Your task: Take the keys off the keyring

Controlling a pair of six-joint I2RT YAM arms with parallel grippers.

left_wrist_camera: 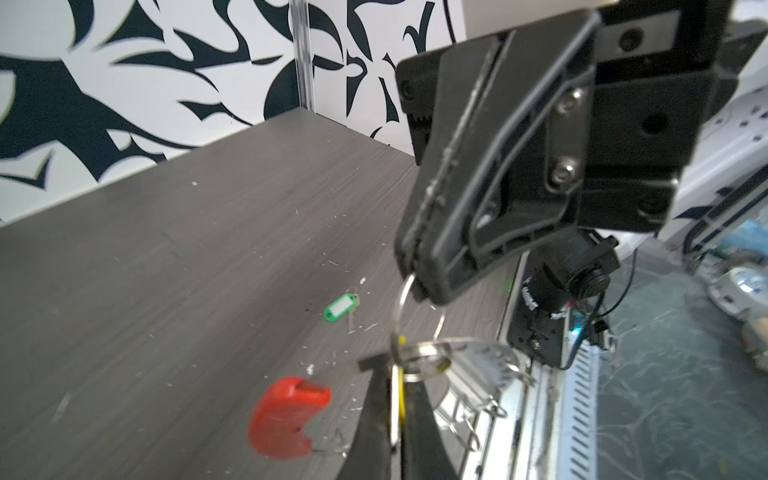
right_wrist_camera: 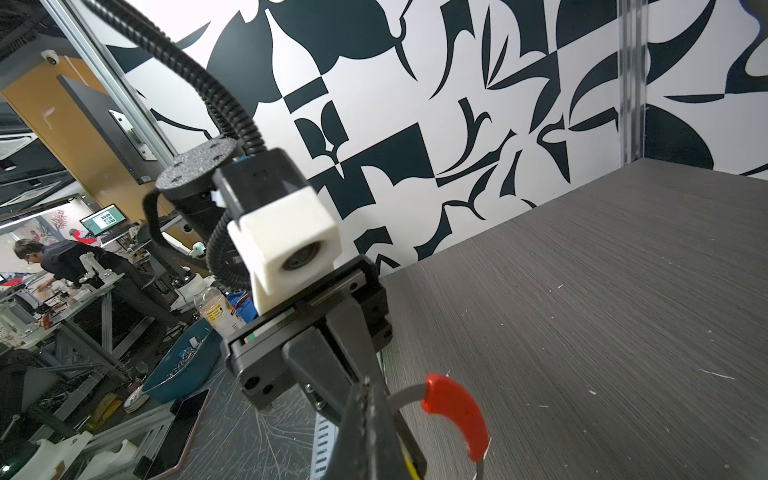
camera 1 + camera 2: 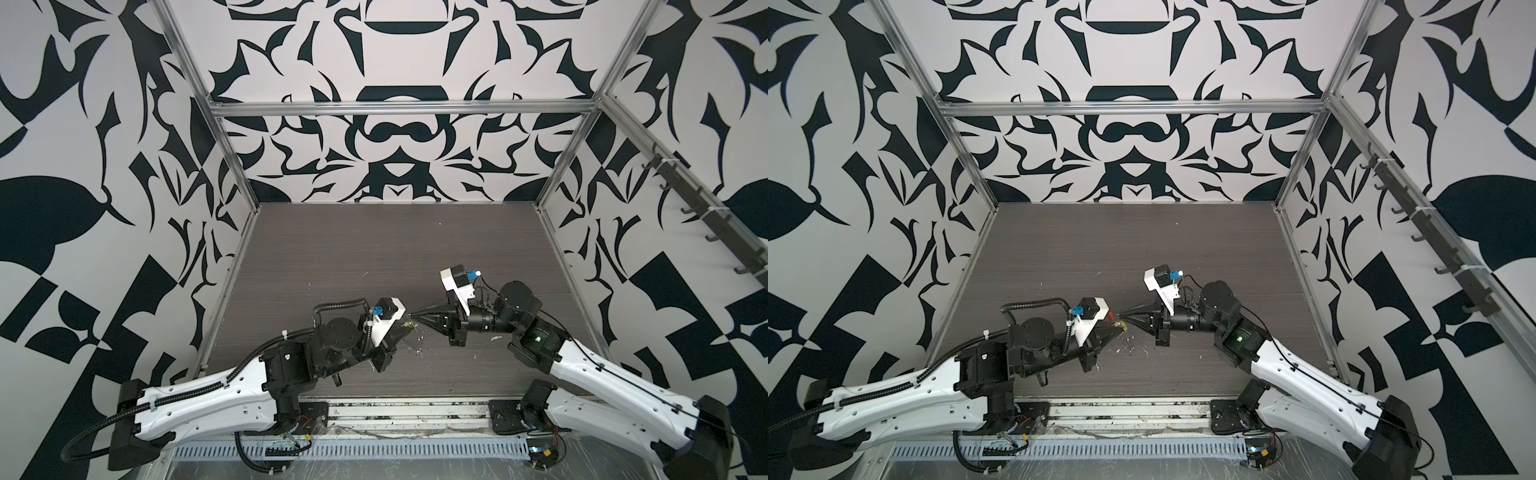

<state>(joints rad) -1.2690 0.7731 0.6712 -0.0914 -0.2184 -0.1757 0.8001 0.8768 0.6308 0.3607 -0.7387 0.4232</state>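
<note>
Left gripper [image 1: 393, 374] is pressed together on the yellow-tagged key [image 1: 401, 401]; my right gripper [image 1: 415, 276] pinches the keyring [image 1: 286, 419] high over the table [image 1: 187, 270], where the green-tagged key [image 1: 340, 307] lies free. I should work the key along the wire to its opening, not yank. Its tag seems edge-on, long axis along my fingers [image 1: 372, 419].

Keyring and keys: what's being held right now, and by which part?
Right gripper pinches the keyring on its bare wire, not the red section; left gripper grips the yellow-tag key by its tag.
</note>
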